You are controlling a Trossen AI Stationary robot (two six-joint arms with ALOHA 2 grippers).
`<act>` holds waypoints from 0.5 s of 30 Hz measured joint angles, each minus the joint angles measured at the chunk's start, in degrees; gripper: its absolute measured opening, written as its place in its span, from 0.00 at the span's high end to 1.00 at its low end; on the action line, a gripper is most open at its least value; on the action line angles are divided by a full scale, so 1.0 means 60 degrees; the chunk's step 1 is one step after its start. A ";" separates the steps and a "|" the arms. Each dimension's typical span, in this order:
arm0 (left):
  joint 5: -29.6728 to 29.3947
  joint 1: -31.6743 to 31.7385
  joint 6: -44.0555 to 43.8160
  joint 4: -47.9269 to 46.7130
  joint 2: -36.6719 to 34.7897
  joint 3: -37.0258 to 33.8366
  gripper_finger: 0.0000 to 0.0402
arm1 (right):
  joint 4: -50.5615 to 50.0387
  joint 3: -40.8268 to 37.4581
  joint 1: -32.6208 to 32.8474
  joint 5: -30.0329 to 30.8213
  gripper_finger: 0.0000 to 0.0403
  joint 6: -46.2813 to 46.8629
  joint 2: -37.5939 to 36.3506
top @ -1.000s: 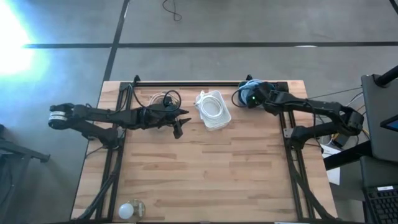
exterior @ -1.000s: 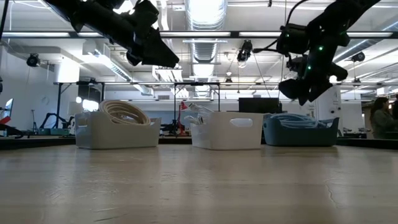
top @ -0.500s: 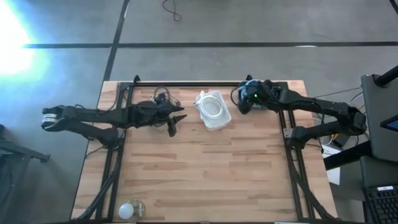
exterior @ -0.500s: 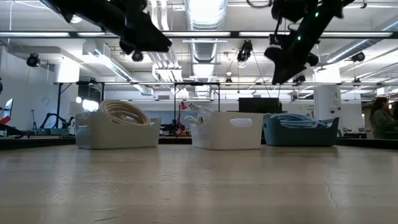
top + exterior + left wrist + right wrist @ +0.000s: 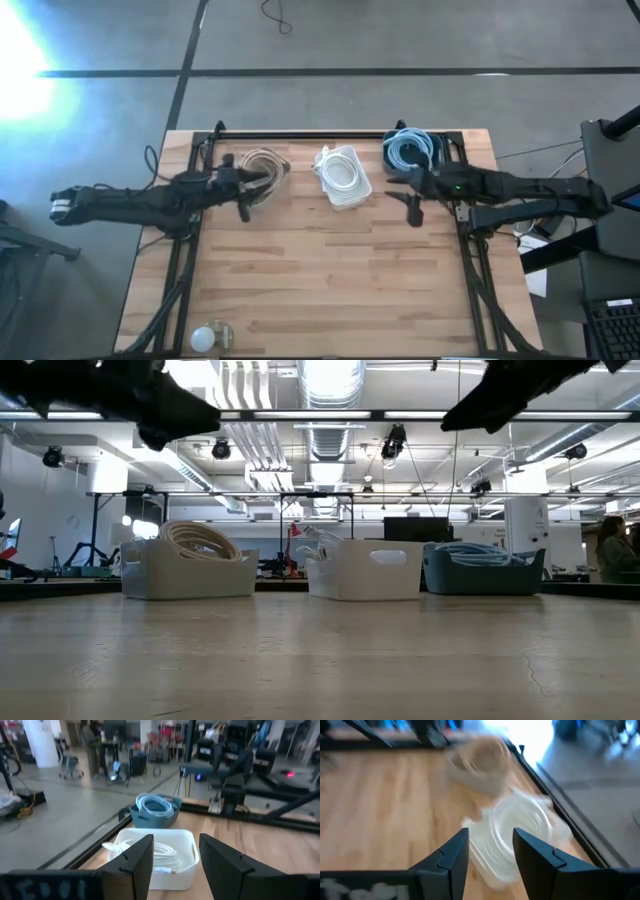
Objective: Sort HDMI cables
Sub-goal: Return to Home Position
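Three small bins stand in a row along the table's far edge. The left one holds beige coiled cables [image 5: 262, 164] [image 5: 198, 540], the middle white one holds white coils [image 5: 342, 175] [image 5: 161, 852] [image 5: 516, 827], and the right blue one holds light blue coils [image 5: 409, 149] [image 5: 155, 806]. My left gripper [image 5: 243, 205] [image 5: 175, 862] hovers open and empty at the left side of the beige bin. My right gripper [image 5: 412, 208] [image 5: 490, 857] hovers open and empty on the near side of the blue bin.
A small white ball-like object [image 5: 204, 338] sits at the table's near left corner. Black frame rails [image 5: 330, 133] run along the far edge and both sides. Bare wood [image 5: 330, 270] fills the middle and near part. A person [image 5: 610, 550] stands far off in the room.
My left gripper drew back toward the table's left edge, away from the white bin, and rose. My right gripper left its place above the blue bin, moved toward the near edge and rose; the blue coils now lie uncovered in their bin.
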 joint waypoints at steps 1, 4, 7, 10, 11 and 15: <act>0.0042 -0.0001 0.0011 0.0181 -0.0315 -0.0306 0.58 | 0.0513 -0.0344 0.0025 -0.0200 0.63 -0.0106 -0.0303; 0.0182 0.0000 0.0131 0.0288 -0.1088 -0.1023 0.58 | 0.2021 -0.1380 0.0011 -0.0929 0.63 -0.0316 -0.1153; 0.0736 0.0000 0.0244 0.0453 -0.1733 -0.1526 0.58 | 0.3239 -0.2401 0.0000 -0.1590 0.64 -0.0403 -0.1903; 0.1036 -0.0004 0.0261 0.0596 -0.2306 -0.1780 0.58 | 0.4104 -0.3226 0.0000 -0.1764 0.64 -0.0327 -0.2559; 0.1032 -0.0004 0.0261 0.0585 -0.2491 -0.1836 0.58 | 0.4275 -0.3463 0.0000 -0.1764 0.64 -0.0333 -0.2778; 0.1025 -0.0004 0.0410 0.0585 -0.3234 -0.1916 0.58 | 0.4425 -0.4163 0.0000 -0.1759 0.63 -0.0261 -0.3634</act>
